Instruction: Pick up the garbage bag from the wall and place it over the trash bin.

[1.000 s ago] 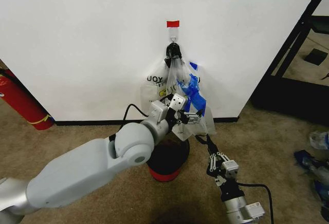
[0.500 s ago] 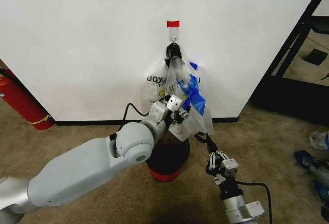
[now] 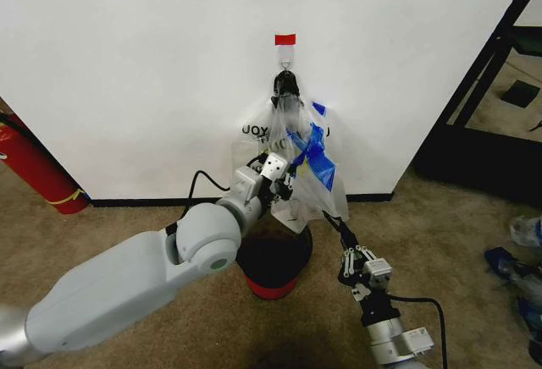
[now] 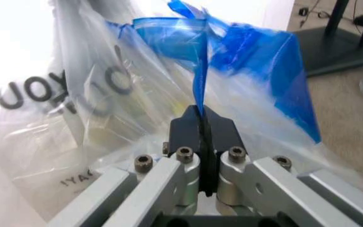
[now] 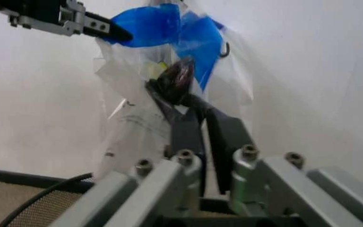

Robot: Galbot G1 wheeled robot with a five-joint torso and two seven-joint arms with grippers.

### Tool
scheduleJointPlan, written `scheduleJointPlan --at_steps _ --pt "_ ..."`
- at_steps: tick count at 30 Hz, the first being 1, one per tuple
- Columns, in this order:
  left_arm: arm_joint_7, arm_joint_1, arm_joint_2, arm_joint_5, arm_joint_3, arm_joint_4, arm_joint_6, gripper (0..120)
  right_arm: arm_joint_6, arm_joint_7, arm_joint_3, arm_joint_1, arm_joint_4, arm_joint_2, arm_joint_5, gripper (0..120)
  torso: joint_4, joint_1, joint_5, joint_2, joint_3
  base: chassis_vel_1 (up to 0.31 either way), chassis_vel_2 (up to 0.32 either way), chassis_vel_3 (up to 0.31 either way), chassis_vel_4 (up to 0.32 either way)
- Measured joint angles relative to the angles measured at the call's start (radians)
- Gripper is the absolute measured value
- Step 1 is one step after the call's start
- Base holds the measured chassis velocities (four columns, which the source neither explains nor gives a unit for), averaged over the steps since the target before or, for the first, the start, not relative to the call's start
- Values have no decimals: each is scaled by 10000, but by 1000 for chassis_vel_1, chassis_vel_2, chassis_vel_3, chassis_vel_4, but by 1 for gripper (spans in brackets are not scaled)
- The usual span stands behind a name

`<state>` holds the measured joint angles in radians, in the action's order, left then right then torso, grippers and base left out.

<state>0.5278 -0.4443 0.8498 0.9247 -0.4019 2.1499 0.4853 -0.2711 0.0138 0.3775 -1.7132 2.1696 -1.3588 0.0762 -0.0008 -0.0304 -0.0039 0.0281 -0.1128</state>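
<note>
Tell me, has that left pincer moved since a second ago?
Yes. The left pincer, shut on the garbage bag blue trim, has shifted left.

Even room light is brightening the wall (image 3: 127, 64); glare is washing it out in the left wrist view.

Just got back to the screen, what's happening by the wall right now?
The left gripper has its jaws shut on the blue handle trim of the garbage bag, which hangs from the hook on the white wall. The right gripper sits low at the bag's lower edge, jaws nearly closed. The trash bin stands directly below, with no bag over it yet.
</note>
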Motion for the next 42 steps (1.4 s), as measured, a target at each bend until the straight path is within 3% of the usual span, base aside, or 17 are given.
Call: scheduleJointPlan --at_steps 7,11,17,22,24,27,31,42 --pt "-235 -1289 -4 -730 887 340 -719 0 822 738 562 -810 1110 521 -1464 33 -1 0 -1 0 0 0 0 0 0" --pt "-313 -1667 108 -987 1070 368 -915 0 1126 894 966 -972 1514 964 -1207 50 -5 0 -2 1 1 0 0 0 0" --pt "-364 -1859 211 -1075 1175 378 -991 0 1295 842 1052 313 1229 1452 7 71 5 0 2 0 0 0 0 0 0" --pt "-379 -1703 391 -1076 932 200 -1008 0 1622 542 1098 1387 580 2003 505 86 -5 0 3 0 0 0 0 0 0" --pt "-377 -1593 458 -1071 785 112 -1014 0 1818 289 894 2181 22 2389 1193 97 5 0 1 0 -1 0 0 0 0" --pt "-377 -1244 506 -1014 427 -55 -1049 0 2029 97 600 2946 -591 2703 2064 100 -7 -1 0 0 -1 0 0 0 0" --pt "-373 -1029 435 -944 326 -116 -1052 0 2242 -52 -18 3957 -1241 2960 2347 100 -1 -1 2 0 -2 0 0 0 0" --pt "-361 -933 351 -854 306 -147 -1030 0 3158 35 -1168 5976 -2268 2951 3139 100 -1 -1 0 0 -2 0 0 0 0"
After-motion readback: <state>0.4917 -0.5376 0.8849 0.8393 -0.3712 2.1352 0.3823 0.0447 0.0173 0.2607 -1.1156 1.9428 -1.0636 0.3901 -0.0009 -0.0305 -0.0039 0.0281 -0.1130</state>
